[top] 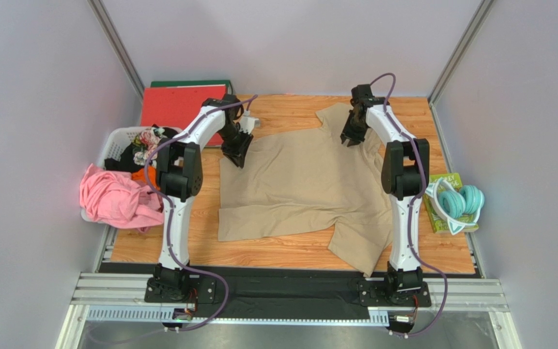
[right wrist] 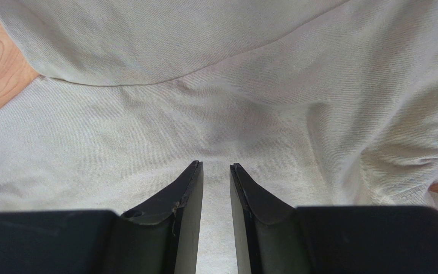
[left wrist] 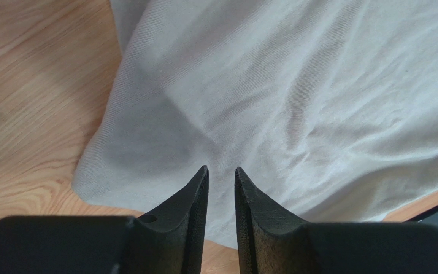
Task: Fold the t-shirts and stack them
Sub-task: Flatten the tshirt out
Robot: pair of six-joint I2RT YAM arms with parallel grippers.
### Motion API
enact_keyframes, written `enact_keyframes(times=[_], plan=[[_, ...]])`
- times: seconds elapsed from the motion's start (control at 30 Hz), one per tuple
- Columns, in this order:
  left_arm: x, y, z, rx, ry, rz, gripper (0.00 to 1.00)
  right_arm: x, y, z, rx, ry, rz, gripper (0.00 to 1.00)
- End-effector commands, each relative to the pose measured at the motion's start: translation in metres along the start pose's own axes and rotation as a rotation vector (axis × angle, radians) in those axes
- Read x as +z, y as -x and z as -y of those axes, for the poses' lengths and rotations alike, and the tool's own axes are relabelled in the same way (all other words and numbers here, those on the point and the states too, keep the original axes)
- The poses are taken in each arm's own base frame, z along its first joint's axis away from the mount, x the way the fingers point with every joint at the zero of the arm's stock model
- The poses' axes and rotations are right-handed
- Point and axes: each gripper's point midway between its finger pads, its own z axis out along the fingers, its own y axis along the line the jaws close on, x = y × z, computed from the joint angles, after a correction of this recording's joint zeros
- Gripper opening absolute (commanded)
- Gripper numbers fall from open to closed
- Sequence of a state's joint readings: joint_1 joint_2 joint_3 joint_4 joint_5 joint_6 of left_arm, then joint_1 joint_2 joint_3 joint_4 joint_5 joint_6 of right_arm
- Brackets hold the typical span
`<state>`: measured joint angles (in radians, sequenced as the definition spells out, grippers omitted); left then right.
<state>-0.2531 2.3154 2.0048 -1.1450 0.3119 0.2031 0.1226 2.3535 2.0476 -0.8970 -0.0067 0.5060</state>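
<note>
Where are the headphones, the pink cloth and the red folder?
headphones [top: 461,201]: overhead view, on a teal ear cup.
pink cloth [top: 113,198]: overhead view, middle of the heap.
red folder [top: 176,105]: overhead view, on its bare cover.

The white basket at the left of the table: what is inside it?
The white basket holds a pink garment spilling over its near rim, plus dark and patterned clothes behind. The left arm covers part, and what lies deeper is hidden.

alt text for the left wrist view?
Tan t-shirt spread over a wood table, filling most of the frame. The left gripper hangs just above it, its dark fingers a narrow gap apart with nothing between them.
</note>
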Motion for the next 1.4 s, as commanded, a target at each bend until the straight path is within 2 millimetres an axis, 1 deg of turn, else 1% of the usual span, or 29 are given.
enact_keyframes(times=[0.0, 0.03, 0.07, 0.1, 0.13, 0.2, 0.3, 0.33, 0.37, 0.4, 0.43, 0.47, 0.5, 0.53, 0.6, 0.67, 0.83, 0.9, 0.93, 1.0, 1.03, 1.1, 1.13, 1.2, 1.23, 1.27, 1.3, 1.33, 1.37], plan=[[-0.002, 0.006, -0.018, -0.037, 0.086, 0.005, 0.31, -0.001, 0.016, -0.010, 0.017, 0.038, 0.037, 0.30], [-0.003, 0.008, -0.022, -0.040, 0.098, 0.006, 0.31, 0.000, 0.016, -0.011, 0.017, 0.039, 0.036, 0.30], [0.004, 0.005, -0.029, -0.051, 0.113, -0.017, 0.31, 0.002, 0.016, -0.010, 0.017, 0.036, 0.034, 0.30], [0.004, 0.002, -0.031, -0.065, 0.119, -0.038, 0.32, 0.008, 0.013, -0.009, 0.019, 0.027, 0.020, 0.30], [0.003, 0.005, -0.034, -0.076, 0.125, -0.035, 0.33, 0.008, 0.017, -0.010, 0.020, 0.032, 0.026, 0.30], [0.008, 0.001, -0.042, -0.093, 0.144, -0.059, 0.34, 0.013, 0.014, -0.009, 0.021, 0.024, 0.013, 0.30], [0.010, -0.001, -0.053, -0.133, 0.154, -0.071, 0.35, 0.014, 0.016, -0.009, 0.022, 0.026, 0.015, 0.30], [0.006, 0.004, -0.058, -0.149, 0.155, -0.052, 0.36, 0.014, 0.017, -0.008, 0.026, 0.025, 0.016, 0.30], [0.011, 0.001, -0.059, -0.161, 0.142, -0.074, 0.36, 0.014, 0.017, -0.007, 0.026, 0.027, 0.014, 0.30], [0.011, 0.002, -0.062, -0.168, 0.145, -0.072, 0.36, 0.015, 0.018, -0.006, 0.032, 0.026, 0.015, 0.30], [0.007, 0.008, -0.067, -0.172, 0.152, -0.052, 0.36, 0.015, 0.020, -0.004, 0.037, 0.029, 0.015, 0.30], [0.011, 0.007, -0.070, -0.180, 0.157, -0.059, 0.36, 0.014, 0.023, -0.005, 0.042, 0.032, 0.019, 0.31], [0.010, 0.010, -0.072, -0.181, 0.159, -0.052, 0.37, 0.012, 0.026, -0.004, 0.047, 0.035, 0.023, 0.30], [0.005, 0.018, -0.074, -0.176, 0.164, -0.025, 0.37, 0.012, 0.028, -0.001, 0.057, 0.035, 0.023, 0.30], [0.005, 0.024, -0.073, -0.182, 0.152, -0.005, 0.37, 0.010, 0.035, -0.002, 0.070, 0.048, 0.033, 0.31], [0.000, 0.037, -0.075, -0.176, 0.154, 0.048, 0.38, 0.011, 0.043, 0.003, 0.100, 0.061, 0.037, 0.31], [-0.017, 0.064, -0.074, -0.156, 0.160, 0.167, 0.39, 0.009, 0.075, 0.008, 0.155, 0.116, 0.080, 0.31], [-0.022, 0.074, -0.075, -0.147, 0.171, 0.207, 0.39, 0.011, 0.078, 0.002, 0.154, 0.143, 0.079, 0.31], [-0.026, 0.078, -0.076, -0.144, 0.178, 0.224, 0.39, 0.010, 0.089, 0.016, 0.180, 0.137, 0.094, 0.31], [-0.031, 0.084, -0.077, -0.141, 0.187, 0.251, 0.39, 0.007, 0.093, 0.017, 0.181, 0.144, 0.099, 0.31], [-0.038, 0.086, -0.076, -0.142, 0.190, 0.266, 0.39, 0.001, 0.096, 0.017, 0.184, 0.150, 0.107, 0.31], [-0.049, 0.085, -0.072, -0.146, 0.179, 0.276, 0.39, -0.013, 0.095, 0.012, 0.175, 0.166, 0.101, 0.33], [-0.067, 0.086, -0.065, -0.141, 0.178, 0.300, 0.39, -0.031, 0.094, 0.005, 0.156, 0.176, 0.114, 0.35], [-0.090, 0.083, -0.053, -0.118, 0.170, 0.330, 0.39, -0.060, 0.098, 0.005, 0.106, 0.151, 0.170, 0.43], [-0.088, 0.071, -0.050, -0.119, 0.167, 0.305, 0.39, -0.101, 0.095, -0.023, 0.046, 0.185, 0.230, 0.50], [-0.129, 0.077, -0.039, -0.071, 0.200, 0.405, 0.39, -0.113, 0.090, -0.019, 0.027, 0.147, 0.248, 0.52], [-0.143, 0.072, -0.033, -0.053, 0.212, 0.433, 0.40, -0.129, 0.087, -0.023, 0.008, 0.144, 0.270, 0.55], [-0.137, 0.053, -0.029, -0.054, 0.205, 0.403, 0.40, -0.148, 0.079, -0.030, -0.020, 0.146, 0.288, 0.61], [-0.180, 0.050, -0.014, 0.003, 0.238, 0.505, 0.41, -0.178, 0.071, -0.023, -0.023, 0.124, 0.330, 0.62]])
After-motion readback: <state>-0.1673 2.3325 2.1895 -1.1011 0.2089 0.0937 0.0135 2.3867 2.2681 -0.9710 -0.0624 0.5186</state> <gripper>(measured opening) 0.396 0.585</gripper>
